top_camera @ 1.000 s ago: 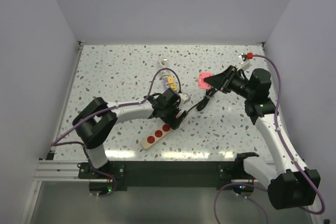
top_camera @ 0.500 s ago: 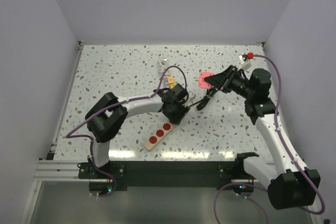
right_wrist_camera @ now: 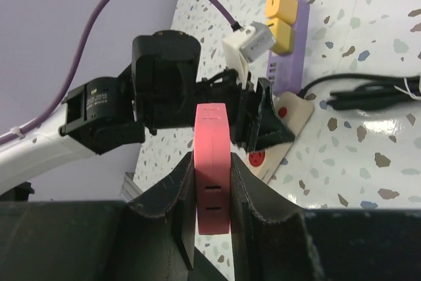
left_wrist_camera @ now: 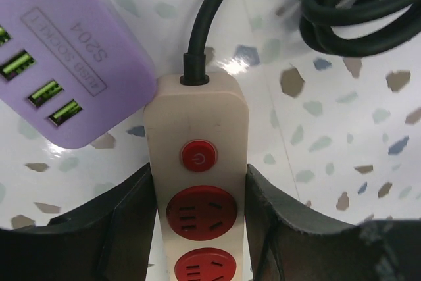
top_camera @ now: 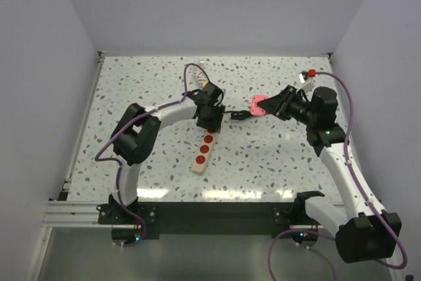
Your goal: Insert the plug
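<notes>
Pink plug: gripped flat between the closed jaws of the right gripper and held above the table. In the right wrist view its narrow edge stands upright. I cannot tell which way its prongs face.
Cream power strip: lies flat on the table with its red sockets facing up. In the top view its long axis runs close to 12-to-6, leaning slightly toward 1-to-7, with the cord end at the far tip.
Left gripper: clamped across the strip's width, one finger against each long side, at the socket just past the round switch.
Free sockets: the uncovered ones sit on the 6 o'clock side of the left gripper.
Plug to sockets: in the top view the free sockets lie at about 8 o'clock from the plug, lower down and well apart from it.
Nearer arm: the right arm carries the plug, so the insertion looks like its job. The left arm is moving and turning the strip.
Black cord: leaves the strip's 12 o'clock end and lies bunched between the plug and the strip, close to the likely path.
Purple USB hub: just beside the strip's cord end, at 10 o'clock in the left wrist view.
Coming move: probably a slide toward 8 o'clock and then down, with the plug turned to match the strip's axis.
</notes>
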Controlling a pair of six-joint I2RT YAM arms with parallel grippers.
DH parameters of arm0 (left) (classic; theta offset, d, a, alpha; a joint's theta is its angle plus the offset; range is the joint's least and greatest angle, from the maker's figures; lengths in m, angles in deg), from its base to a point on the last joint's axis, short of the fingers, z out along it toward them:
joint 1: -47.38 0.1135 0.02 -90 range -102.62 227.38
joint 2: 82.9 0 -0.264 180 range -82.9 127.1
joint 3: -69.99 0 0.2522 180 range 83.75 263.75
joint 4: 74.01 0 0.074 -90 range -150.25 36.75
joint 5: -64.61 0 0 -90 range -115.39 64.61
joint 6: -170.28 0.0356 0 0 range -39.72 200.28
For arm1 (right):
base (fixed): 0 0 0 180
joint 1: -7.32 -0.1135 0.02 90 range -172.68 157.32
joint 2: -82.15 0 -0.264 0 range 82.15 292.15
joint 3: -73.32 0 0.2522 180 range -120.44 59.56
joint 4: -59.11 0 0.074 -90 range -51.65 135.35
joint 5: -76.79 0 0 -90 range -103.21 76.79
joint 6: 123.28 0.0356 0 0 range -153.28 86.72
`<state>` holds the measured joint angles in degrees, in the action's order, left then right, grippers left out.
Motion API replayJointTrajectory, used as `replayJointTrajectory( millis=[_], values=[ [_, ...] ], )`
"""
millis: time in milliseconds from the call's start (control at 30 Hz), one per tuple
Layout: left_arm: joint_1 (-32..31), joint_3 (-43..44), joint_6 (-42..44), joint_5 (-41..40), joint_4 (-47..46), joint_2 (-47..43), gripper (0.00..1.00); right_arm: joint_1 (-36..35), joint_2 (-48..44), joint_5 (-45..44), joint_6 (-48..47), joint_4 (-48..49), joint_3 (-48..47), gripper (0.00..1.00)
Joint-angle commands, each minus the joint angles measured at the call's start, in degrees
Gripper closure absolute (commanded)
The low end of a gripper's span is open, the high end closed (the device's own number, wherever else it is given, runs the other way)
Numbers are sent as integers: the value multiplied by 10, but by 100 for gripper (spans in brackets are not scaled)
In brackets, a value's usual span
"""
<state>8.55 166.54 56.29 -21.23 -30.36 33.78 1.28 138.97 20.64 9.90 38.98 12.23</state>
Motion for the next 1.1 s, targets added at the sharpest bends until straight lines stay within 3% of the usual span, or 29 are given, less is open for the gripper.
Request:
replayJointTrajectory(
  millis=[0,233,500,567,633,667,767,967,1067],
  values=[
    [24,24,-44,-93,10,35,100,1,-11,-11,-17,-3,-23,100],
    [44,40,-77,-122,20,38,100,1,-7,-26,-48,-58,-36,100],
    [44,59,-98,-44,26,68,98,-8,7,-85,-107,-167,-74,100],
    [43,64,-104,-23,29,78,83,-20,14,-104,-108,-180,-80,100],
    [39,66,-106,-16,26,73,75,-37,18,-116,-110,-189,-84,100],
    [38,69,-107,-14,25,70,64,-44,24,-124,-110,-189,-85,100],
    [35,74,-111,6,25,64,50,-76,36,-152,-108,-190,-89,100],
    [29,42,-120,47,6,32,27,-102,60,-172,-92,-175,-94,100],
    [29,27,-126,67,-3,15,22,-104,74,-178,-99,-181,-108,100]
  ],
)
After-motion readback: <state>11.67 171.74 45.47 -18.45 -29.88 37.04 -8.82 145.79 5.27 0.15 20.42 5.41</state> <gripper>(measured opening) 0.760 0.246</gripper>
